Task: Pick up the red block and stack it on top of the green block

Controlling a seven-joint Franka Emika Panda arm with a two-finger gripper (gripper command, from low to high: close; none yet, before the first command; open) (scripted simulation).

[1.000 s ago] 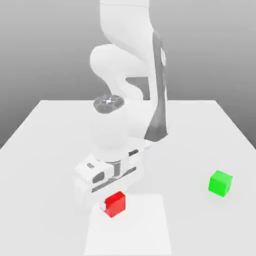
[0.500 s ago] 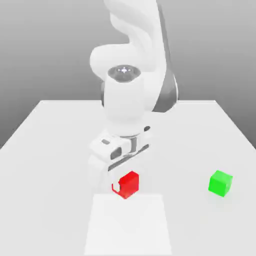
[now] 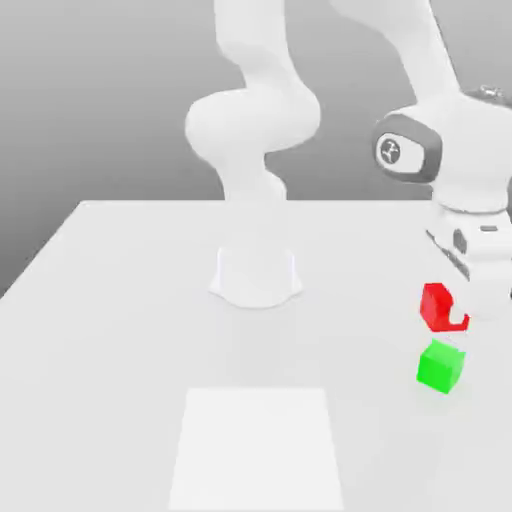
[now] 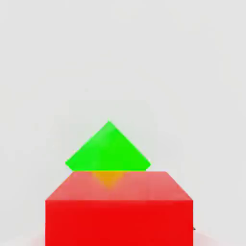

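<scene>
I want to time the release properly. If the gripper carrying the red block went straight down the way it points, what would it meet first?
Most likely the green block. The gripper holds the red block in the air just above it, and the hand view shows green directly beyond red. Whether the two line up squarely is unclear; the green looks turned relative to the red.

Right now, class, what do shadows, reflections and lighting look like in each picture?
Exterior view: even, soft light, a faint shadow on the table beside the green block. Hand view: an orange-yellow tint on the red block where the green block meets it.
</scene>
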